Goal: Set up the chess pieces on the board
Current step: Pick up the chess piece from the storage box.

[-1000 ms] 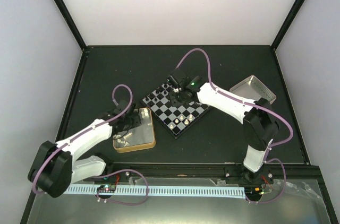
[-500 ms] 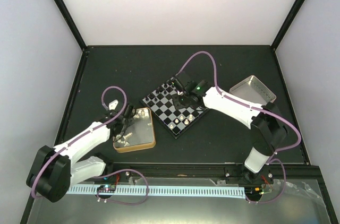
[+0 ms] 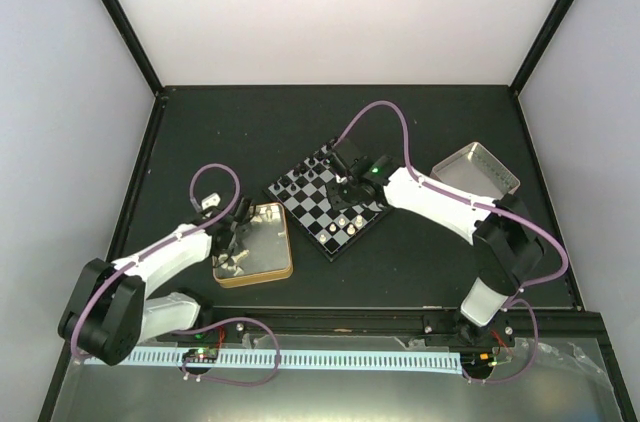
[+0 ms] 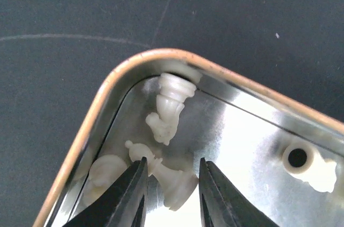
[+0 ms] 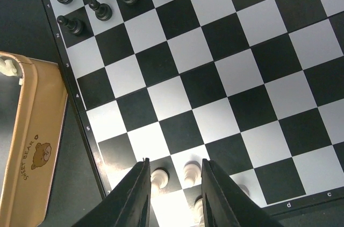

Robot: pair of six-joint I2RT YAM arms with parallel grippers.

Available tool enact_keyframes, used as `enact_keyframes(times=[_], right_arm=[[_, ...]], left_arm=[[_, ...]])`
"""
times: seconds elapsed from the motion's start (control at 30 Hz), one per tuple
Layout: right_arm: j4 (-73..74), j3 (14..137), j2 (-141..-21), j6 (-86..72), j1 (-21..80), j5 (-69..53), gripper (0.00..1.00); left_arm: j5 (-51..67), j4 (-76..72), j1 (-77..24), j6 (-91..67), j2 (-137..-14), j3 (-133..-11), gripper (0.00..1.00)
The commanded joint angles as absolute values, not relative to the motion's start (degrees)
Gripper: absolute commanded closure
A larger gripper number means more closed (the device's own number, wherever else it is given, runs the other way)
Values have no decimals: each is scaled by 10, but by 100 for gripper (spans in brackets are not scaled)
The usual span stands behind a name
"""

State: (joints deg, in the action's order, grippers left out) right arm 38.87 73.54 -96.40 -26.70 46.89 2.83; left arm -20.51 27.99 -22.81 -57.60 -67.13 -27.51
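The board lies tilted mid-table, with black chess pieces at its far corner and a few cream ones at its near edge. My right gripper is open and empty over the board, its fingers straddling two standing cream pieces from above. Black pieces stand top left in the right wrist view. My left gripper is open inside the gold-rimmed tin, its jaws either side of a lying cream piece.
More cream pieces lie in the tin: one in the corner, one at the left, one at the right. The tin sits just left of the board. A silver tray stands at the right.
My right gripper has barely moved and stays over the board. My left gripper has shifted slightly left and nearer inside the tin.
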Motion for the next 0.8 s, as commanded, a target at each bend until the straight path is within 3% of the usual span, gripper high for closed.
enact_keyframes(times=[0.0, 0.2, 0.47, 0.77], right_arm=[[376, 730, -941, -263, 469, 32, 72], [374, 729, -940, -265, 469, 30, 72], [373, 725, -937, -269, 469, 25, 72], [371, 714, -924, -272, 469, 25, 72]], left_arm=[[-176, 306, -223, -567, -681, -293, 76], [-126, 312, -223, -519, -687, -298, 83], [-125, 339, -223, -488, -696, -315, 67], [-147, 332, -219, -482, -728, -326, 72]])
